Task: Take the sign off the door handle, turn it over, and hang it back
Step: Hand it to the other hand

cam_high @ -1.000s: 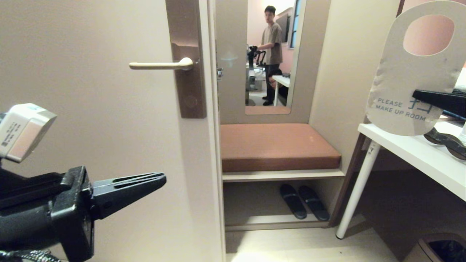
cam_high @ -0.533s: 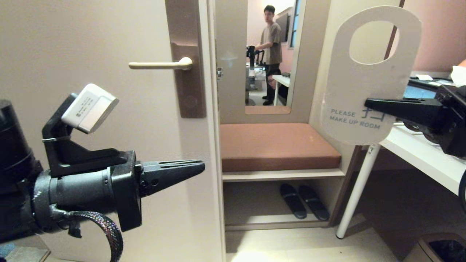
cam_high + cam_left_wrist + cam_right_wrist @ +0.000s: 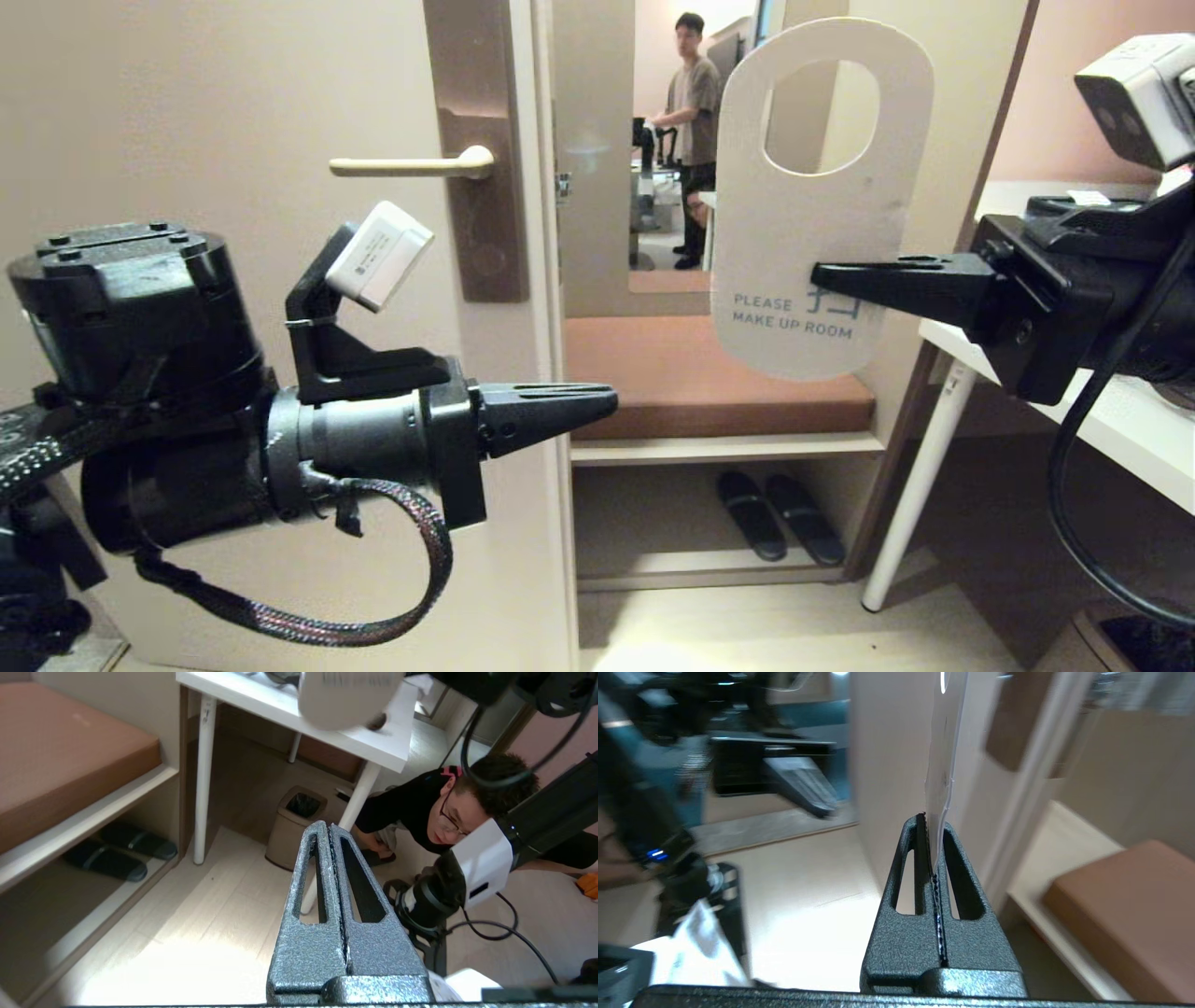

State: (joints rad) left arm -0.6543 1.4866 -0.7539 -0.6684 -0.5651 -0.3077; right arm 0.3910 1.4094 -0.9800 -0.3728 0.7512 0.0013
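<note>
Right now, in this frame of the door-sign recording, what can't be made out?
- The sign's far face: head view shows only the white "PLEASE MAKE UP ROOM" side; right wrist view shows it edge-on.
- The blue character on the sign: partly covered by the right hand clamped on it.
- Left hand: shut and empty; the head view alone cannot tell how far it is from the door handle.

The right gripper [image 3: 822, 275] covers part of the blue character on the sign [image 3: 812, 215]. In the left wrist view the sign [image 3: 348, 697] above the left gripper [image 3: 327, 828] is blurred and cut by the edge, its print unreadable. The surroundings of the right gripper [image 3: 931, 821] are smeared.
</note>
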